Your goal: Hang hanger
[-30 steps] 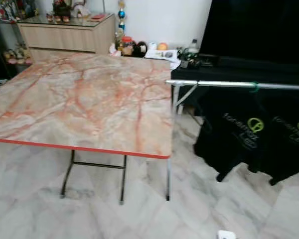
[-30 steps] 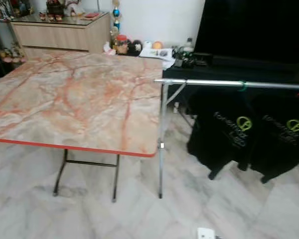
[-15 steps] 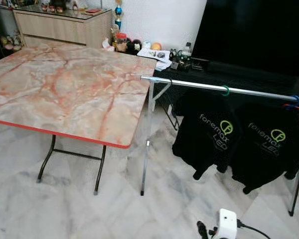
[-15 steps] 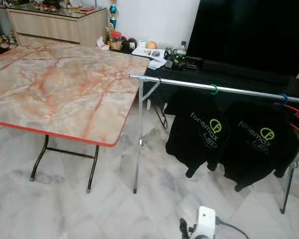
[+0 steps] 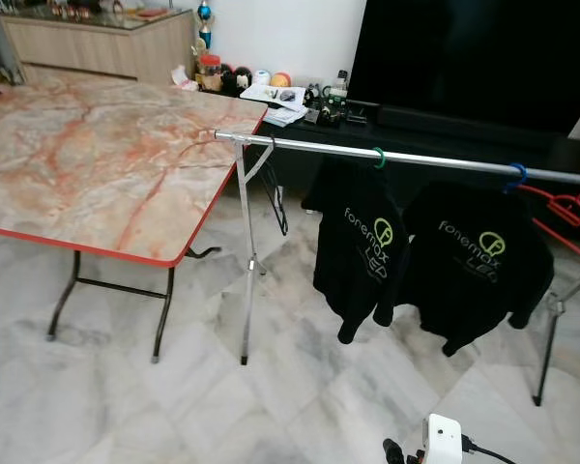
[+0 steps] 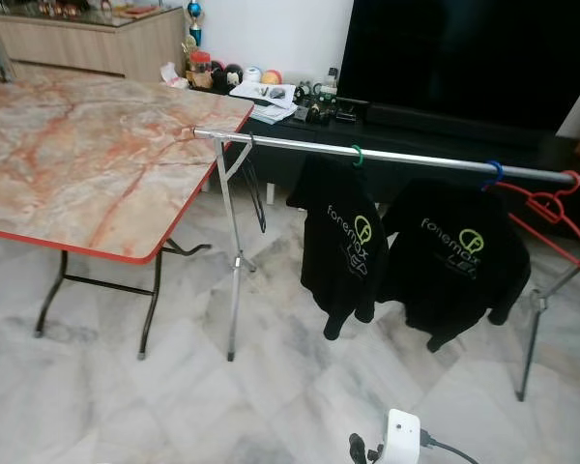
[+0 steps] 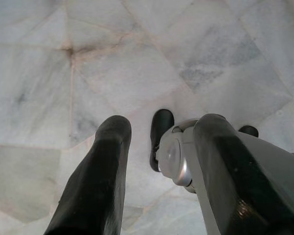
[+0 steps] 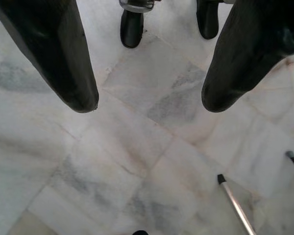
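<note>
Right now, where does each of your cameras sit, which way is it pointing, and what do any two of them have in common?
Left eye: head, forward and down at the marble table and clothes rail; a white wrist part at the bottom edge.
Right eye: beside it, same scene; red hanger on the rail.
Left wrist: down at the marble floor; open left end effector, a robot foot.
Right wrist: down; open right end effector.
Both wrist views share the floor.

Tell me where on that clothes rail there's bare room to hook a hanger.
The rail is bare from its end by the marble table up to the green hook. A shorter gap lies between that and the blue hook. Past there it is crowded with red hangers.
</note>
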{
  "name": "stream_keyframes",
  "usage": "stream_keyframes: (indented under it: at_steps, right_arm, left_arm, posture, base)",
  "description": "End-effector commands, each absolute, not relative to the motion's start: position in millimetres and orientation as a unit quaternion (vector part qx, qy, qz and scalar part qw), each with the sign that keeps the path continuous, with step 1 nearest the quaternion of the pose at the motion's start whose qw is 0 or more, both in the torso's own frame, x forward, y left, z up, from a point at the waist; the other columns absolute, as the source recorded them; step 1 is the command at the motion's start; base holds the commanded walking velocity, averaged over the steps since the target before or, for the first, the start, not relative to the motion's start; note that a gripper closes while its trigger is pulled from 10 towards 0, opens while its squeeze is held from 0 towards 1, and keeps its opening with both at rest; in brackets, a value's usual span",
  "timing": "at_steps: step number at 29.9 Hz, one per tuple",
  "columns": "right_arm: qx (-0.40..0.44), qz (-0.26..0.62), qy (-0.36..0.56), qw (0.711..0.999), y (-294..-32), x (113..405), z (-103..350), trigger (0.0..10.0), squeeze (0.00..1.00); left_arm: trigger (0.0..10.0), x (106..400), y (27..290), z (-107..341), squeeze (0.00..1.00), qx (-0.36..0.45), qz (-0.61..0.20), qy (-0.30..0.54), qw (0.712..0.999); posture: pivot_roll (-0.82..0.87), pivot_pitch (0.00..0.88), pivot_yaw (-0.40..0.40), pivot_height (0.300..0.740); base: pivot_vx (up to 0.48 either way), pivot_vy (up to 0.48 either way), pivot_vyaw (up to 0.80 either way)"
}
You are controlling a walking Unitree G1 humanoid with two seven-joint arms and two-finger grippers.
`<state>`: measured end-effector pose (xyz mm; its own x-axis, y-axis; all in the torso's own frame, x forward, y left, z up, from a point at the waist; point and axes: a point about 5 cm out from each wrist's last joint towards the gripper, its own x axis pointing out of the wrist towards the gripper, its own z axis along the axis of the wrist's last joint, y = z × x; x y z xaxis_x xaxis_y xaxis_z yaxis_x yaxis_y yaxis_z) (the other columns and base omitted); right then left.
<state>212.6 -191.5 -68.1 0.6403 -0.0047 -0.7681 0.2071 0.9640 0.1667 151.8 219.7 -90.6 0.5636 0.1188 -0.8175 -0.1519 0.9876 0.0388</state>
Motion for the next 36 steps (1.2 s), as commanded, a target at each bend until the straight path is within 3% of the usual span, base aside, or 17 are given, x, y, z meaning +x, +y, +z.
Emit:
stream_keyframes:
  at_steps: [1,36]
  right_arm:
    - [0.123,-0.063,0.416,0.899,-191.6,213.2,-67.6,10.0,0.0]
    - [0.129,-0.076,0.41,0.9,-189.8,214.6,-67.1,10.0,0.0]
  left_arm:
    - [10.0,150.9,221.0,-90.4,0.0,-0.02,0.079,0.458,0.885]
    - [10.0,153.0,218.5,-90.1,0.0,-0.016,0.065,0.459,0.886]
  posture:
    - [0.24,0.0,-0.066,0.74]
    - [0.23,0.0,-0.056,0.74]
  base:
    - [0.0,0.0,0.0]
    - [0.395,0.0,-0.1]
